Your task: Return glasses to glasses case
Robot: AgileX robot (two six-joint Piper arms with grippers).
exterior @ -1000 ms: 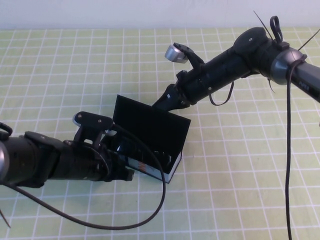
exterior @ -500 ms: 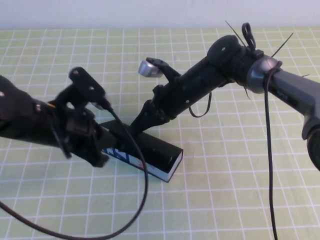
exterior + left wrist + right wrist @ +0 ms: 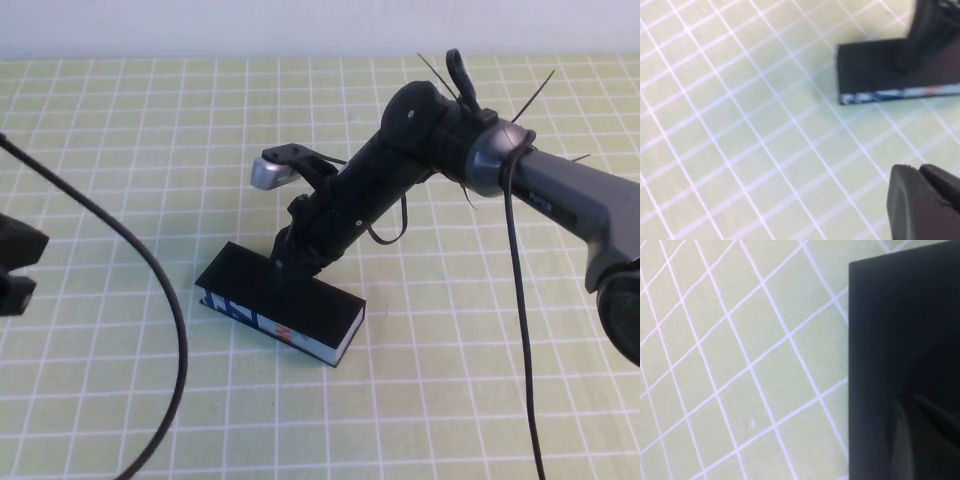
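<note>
The glasses case lies shut on the green grid mat, its blue, white and orange side facing the front. Its flat black lid fills part of the right wrist view, and the case also shows in the left wrist view. My right gripper is shut, with its tip resting on the lid near the far edge. My left gripper is shut and holds nothing; it sits well to the left of the case, at the table's left edge. The glasses are hidden.
A black cable from the left arm loops over the mat in front of and left of the case. The right arm reaches in from the back right. The green grid mat covers the table.
The case lid went from standing open to lying flat and shut. My right gripper followed it down onto the lid. My left arm pulled back from the case to the left edge.
</note>
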